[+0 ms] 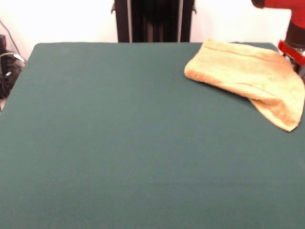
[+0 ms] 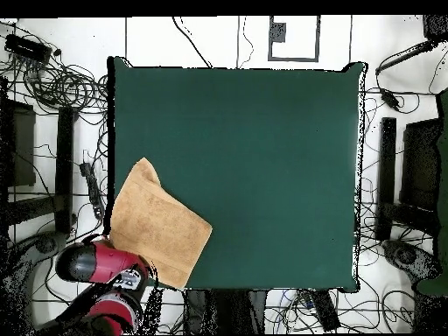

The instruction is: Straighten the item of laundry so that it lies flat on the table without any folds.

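The orange-tan towel (image 1: 248, 76) lies folded over on itself at the far right corner of the green table (image 1: 119, 143), one corner drooping toward me. In the overhead view the towel (image 2: 157, 223) sits at the table's (image 2: 262, 157) bottom left corner and reaches past the left edge. The red arm comes in at the right edge of the front view, and its gripper (image 1: 298, 59) is right behind the towel's far right end, mostly hidden. In the overhead view the gripper (image 2: 131, 280) is under the red arm at the towel's bottom edge.
The black pedestal (image 1: 152, 21) stands behind the table's far edge. Cables and gear (image 1: 7, 67) lie off the left side, and more cables (image 2: 52, 83) and dark equipment (image 2: 420, 166) surround the table.
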Tool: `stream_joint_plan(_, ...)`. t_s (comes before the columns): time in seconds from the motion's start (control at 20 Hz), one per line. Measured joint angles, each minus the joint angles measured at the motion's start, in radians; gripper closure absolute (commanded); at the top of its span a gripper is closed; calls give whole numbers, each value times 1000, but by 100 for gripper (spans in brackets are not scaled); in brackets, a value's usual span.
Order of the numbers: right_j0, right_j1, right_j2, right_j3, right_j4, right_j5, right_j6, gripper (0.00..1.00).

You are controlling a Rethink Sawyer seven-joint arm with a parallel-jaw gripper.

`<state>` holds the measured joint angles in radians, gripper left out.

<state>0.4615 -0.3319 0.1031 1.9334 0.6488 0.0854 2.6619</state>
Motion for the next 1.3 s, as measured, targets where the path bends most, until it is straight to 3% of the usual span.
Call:
stream_joint_plan(0.25,-54,-57,16,14,-103,69,0,0)
stream_joint_plan(0.5,-104,-134,14,56,-142,131,0,0)
stream_joint_plan(0.85,-243,-230,58,177,-98,126,0,0)
stream_joint_plan(1.3,-253,-297,130,258,-12,115,10,0)
